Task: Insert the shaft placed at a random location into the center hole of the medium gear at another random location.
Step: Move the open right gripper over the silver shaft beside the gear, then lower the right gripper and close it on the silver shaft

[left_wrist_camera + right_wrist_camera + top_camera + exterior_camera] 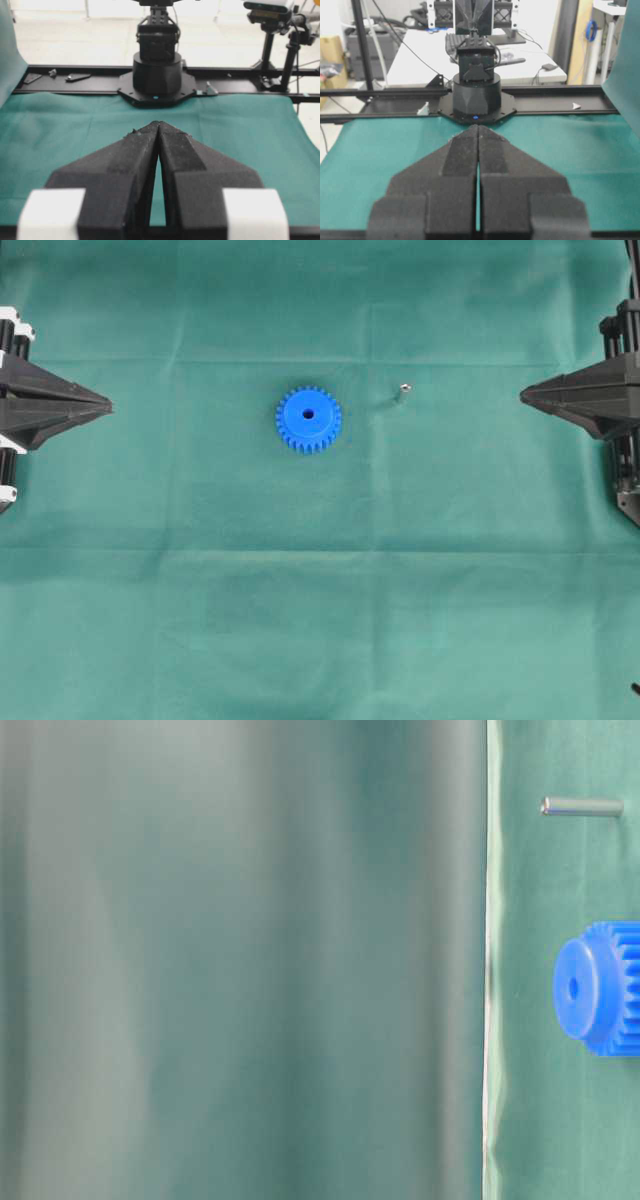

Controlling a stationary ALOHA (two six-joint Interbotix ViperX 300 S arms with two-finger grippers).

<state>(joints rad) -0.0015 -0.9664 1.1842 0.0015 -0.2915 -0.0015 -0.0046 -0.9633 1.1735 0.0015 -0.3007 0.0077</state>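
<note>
The blue medium gear (308, 418) lies flat on the green cloth near the middle, its center hole (307, 414) facing up. The shaft (402, 390), a tiny silvery pin, stands on the cloth to the gear's right, apart from it. The table-level view shows the gear (600, 987), its hole (573, 987) and the shaft (581, 807) at the right edge. My left gripper (108, 406) is shut and empty at the far left; its tips meet in the left wrist view (158, 123). My right gripper (523, 394) is shut and empty at the far right, tips together (478, 126).
The green cloth (320, 590) covers the table. Each wrist view looks across the cloth at the opposite arm's black base (156, 75) (476, 97) on a black rail. Neither wrist view shows the gear or the shaft.
</note>
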